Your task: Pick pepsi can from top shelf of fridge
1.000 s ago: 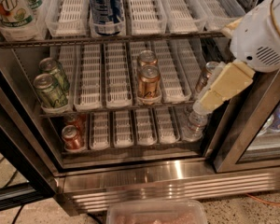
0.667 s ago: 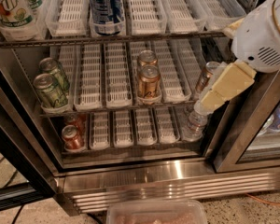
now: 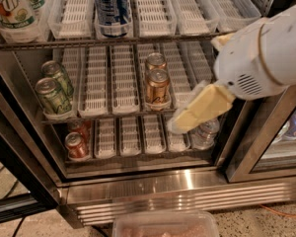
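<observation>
Stainless-steel fridge (image 3: 187, 191), its racks of white slotted lanes part-filled with drinks.

Camera view: the blue pepsi can (image 3: 111, 6) stands upright at the front of a lane on the top shelf (image 3: 153, 14), left of centre, with bare lanes on both sides and a 7UP bottle (image 3: 12, 9) at the far left. On the middle rack, two green cans (image 3: 52, 95) sit in the leftmost lane and two bronze-gold cans (image 3: 158, 88) in a centre lane. The lowest rack holds red cans (image 3: 76, 144) at the left and a clear plastic bottle (image 3: 204, 132) at the right. The cream-coloured gripper (image 3: 187, 118) hangs from the white arm at the right, in front of the two lower racks and well below the pepsi can. How far open it is cannot be told, and nothing shows in its grasp. A clear plastic tub (image 3: 165, 225) lies at the bottom edge.
</observation>
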